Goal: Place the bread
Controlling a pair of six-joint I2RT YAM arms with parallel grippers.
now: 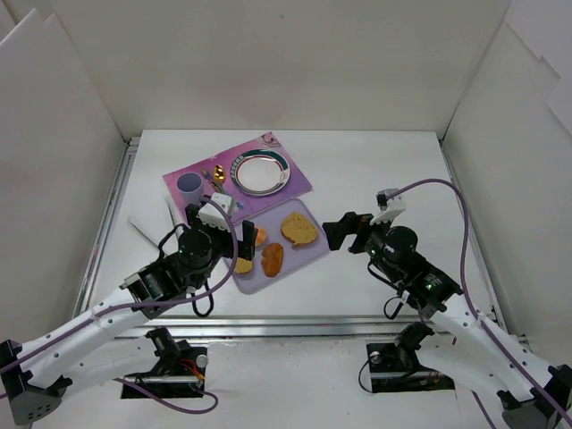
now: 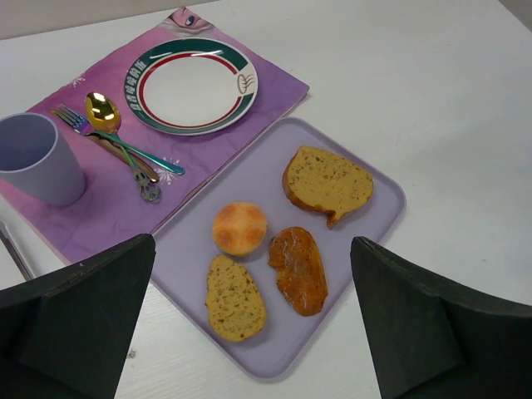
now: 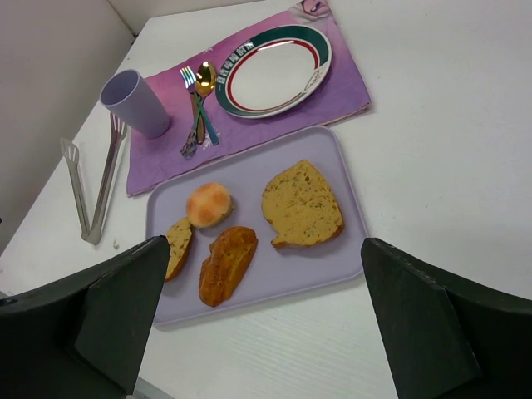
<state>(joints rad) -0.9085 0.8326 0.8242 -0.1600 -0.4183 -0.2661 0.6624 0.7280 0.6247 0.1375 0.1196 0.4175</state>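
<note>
The bread (image 2: 239, 228) is a small round orange-tan bun on the lavender tray (image 2: 378, 199), beside a golden toast slice (image 2: 327, 184), a brown oval piece (image 2: 299, 268) and a pale speckled slice (image 2: 234, 298). My left gripper (image 2: 253, 249) hovers open above the tray's near left part, nothing between its fingers. In the top view it (image 1: 220, 223) partly covers the bread (image 1: 260, 237). My right gripper (image 1: 344, 228) hangs open just right of the tray (image 1: 308, 252), empty; its wrist view shows the bread (image 3: 209, 204) ahead on the left.
A purple placemat (image 1: 295, 183) behind the tray carries a white plate with a green-red rim (image 1: 261, 172), a lavender cup (image 1: 189, 186), a gold spoon and a fork (image 2: 125, 150). Metal tongs (image 3: 91, 183) lie left of the tray. White walls enclose the table.
</note>
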